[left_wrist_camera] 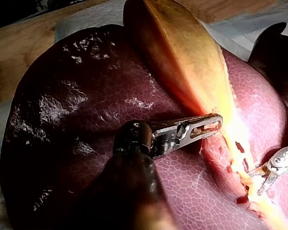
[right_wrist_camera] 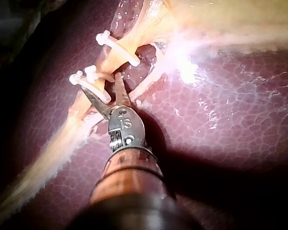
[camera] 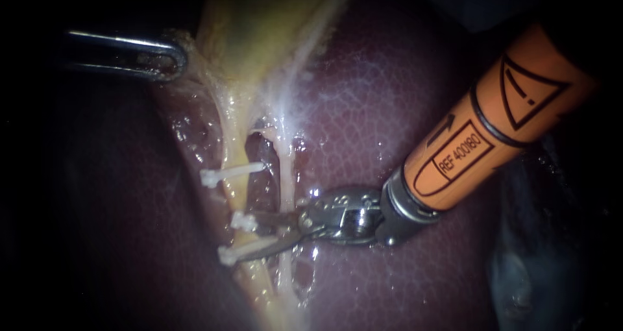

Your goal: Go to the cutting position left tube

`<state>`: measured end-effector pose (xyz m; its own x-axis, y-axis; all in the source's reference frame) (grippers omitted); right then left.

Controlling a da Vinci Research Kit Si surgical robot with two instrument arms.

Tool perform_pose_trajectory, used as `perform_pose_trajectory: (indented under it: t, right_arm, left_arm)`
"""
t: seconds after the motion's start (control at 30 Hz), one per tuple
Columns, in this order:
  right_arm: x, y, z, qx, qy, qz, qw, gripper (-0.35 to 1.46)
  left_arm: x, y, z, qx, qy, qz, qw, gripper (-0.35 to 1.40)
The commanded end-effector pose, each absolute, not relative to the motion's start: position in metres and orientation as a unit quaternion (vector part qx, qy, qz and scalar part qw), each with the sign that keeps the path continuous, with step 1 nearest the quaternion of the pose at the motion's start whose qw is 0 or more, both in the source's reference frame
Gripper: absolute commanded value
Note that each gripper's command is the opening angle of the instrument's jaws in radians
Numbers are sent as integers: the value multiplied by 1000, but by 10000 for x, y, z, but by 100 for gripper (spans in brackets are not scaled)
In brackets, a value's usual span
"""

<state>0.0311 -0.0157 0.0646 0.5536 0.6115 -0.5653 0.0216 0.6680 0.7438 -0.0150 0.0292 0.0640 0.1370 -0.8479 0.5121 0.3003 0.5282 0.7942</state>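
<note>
Blades of my right instrument, whose orange shaft enters the endoscope view from two o'clock, stand a modest way open just left of centre and point toward nine o'clock. The left tube, a yellowish strand running from twelve toward six o'clock through the middle of the view, lies in the gap between them. Three white clips cross this tube: an upper clip, a middle clip and a lower clip. One blade lies close by the middle clip and the other along the lower clip, so the blades straddle the stretch of tube between those two. I cannot tell whether either blade edge touches the tube. The right wrist view shows the same spread, with the clipped tube crossing between the two blades ahead of their hinge. The right tube, paler and thinner, runs just at three o'clock of the left one and meets the instrument near its hinge. At ten o'clock my left instrument has its slotted jaws closed on the edge of the gallbladder; the left wrist view shows tissue in the jaw slot. The liver lies dark red beneath.
</note>
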Motion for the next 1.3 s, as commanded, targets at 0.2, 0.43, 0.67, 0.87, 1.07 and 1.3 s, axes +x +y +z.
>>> perform_pose_trajectory:
  t: [0.2, 0.43, 0.67, 0.87, 1.07, 1.3]
  right_arm:
    - [310, -154, 645, 364, 436, 184, 802, 129]
    - [304, -140, 636, 368, 445, 188, 794, 129]
    - [297, -119, 624, 378, 454, 200, 781, 130]
    - [298, -113, 630, 392, 462, 204, 769, 132]
    - [297, -107, 637, 444, 487, 210, 722, 134]
    - [304, -99, 633, 513, 518, 207, 652, 130]
  left_arm:
    - [-150, 292, 640, 265, -516, -407, 706, -35]
    - [-150, 292, 640, 266, -516, -406, 706, -35]
    - [-150, 292, 640, 266, -516, -406, 706, -35]
    - [-150, 292, 640, 267, -516, -405, 706, -35]
    - [-150, 291, 641, 267, -516, -405, 706, -35]
    - [-150, 291, 642, 268, -517, -404, 706, -35]
